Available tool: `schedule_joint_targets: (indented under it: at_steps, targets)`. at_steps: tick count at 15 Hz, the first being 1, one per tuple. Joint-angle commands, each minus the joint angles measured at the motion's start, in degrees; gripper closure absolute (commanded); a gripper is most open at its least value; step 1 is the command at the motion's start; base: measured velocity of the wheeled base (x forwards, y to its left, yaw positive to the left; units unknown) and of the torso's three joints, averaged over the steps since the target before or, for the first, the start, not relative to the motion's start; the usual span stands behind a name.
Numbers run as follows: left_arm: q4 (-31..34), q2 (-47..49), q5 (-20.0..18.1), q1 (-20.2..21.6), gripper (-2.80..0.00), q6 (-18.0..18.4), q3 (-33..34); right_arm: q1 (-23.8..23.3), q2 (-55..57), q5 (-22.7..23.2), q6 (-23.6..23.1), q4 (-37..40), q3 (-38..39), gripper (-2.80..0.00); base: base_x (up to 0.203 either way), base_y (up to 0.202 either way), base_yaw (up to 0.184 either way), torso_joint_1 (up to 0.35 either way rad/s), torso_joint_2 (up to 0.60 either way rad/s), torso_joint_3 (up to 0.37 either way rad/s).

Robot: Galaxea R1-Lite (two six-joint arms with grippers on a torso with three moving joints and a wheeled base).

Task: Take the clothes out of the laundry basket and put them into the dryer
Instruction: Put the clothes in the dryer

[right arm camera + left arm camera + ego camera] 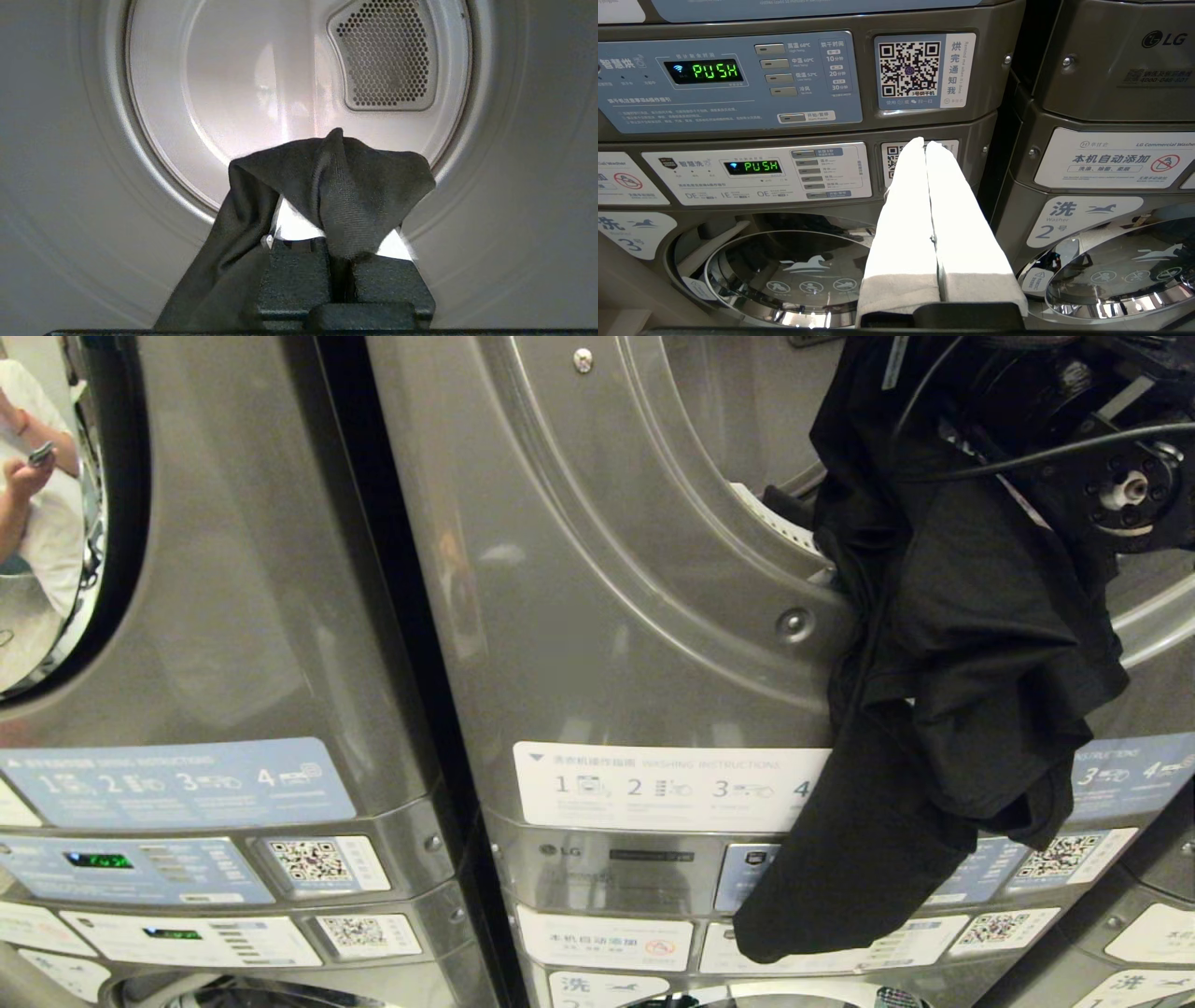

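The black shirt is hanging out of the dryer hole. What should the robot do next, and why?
Probably push further in before letting go. The right gripper faces the drum with the black shirt draped over its fingers, but most of the cloth hangs outside, down the dryer's front.

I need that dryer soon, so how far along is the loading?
Nothing shows as loaded: the visible part of the dryer drum is bare. In hand: the right gripper holds a black garment at the dryer opening, most of it hanging outside down the front. Left: pushing it in. The basket is out of view. The left gripper is parked, shut.
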Motion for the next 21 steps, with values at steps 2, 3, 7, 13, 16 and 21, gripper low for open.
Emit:
schedule_joint_targets:
  at_steps: [2,3,7,13,16,21]
  targets:
    - [0.0,0.0,0.0,0.0,0.0,0.0,0.0,0.0,-0.5,-0.2,-0.1,-0.1,0.2,-2.8,0.0,0.0,0.0,0.0,0.0,0.0]
    - [0.0,0.0,0.0,0.0,0.0,0.0,0.0,0.1,-0.5,-0.3,-0.1,-0.1,0.2,-2.8,0.0,0.0,0.0,0.0,0.0,0.0]
    - [0.0,0.0,0.0,0.0,0.0,0.0,0.0,0.2,-0.8,-0.1,0.1,2.4,0.2,-2.8,0.0,0.0,0.0,0.0,0.0,0.0]
    - [0.0,0.0,0.0,0.0,0.0,0.0,0.0,0.3,-0.8,0.1,0.1,6.5,0.5,-2.8,0.0,0.0,0.0,0.0,0.0,0.0]
    - [0.0,0.0,0.0,0.0,0.0,0.0,0.0,0.3,-1.5,2.5,0.3,11.7,0.3,-2.8,0.0,0.0,0.0,0.0,0.0,0.0]
    - [0.0,0.0,-0.1,0.0,0.0,0.1,0.0,0.3,-1.5,2.6,0.4,11.3,0.2,-2.8,0.0,0.0,0.0,0.0,0.0,0.0]
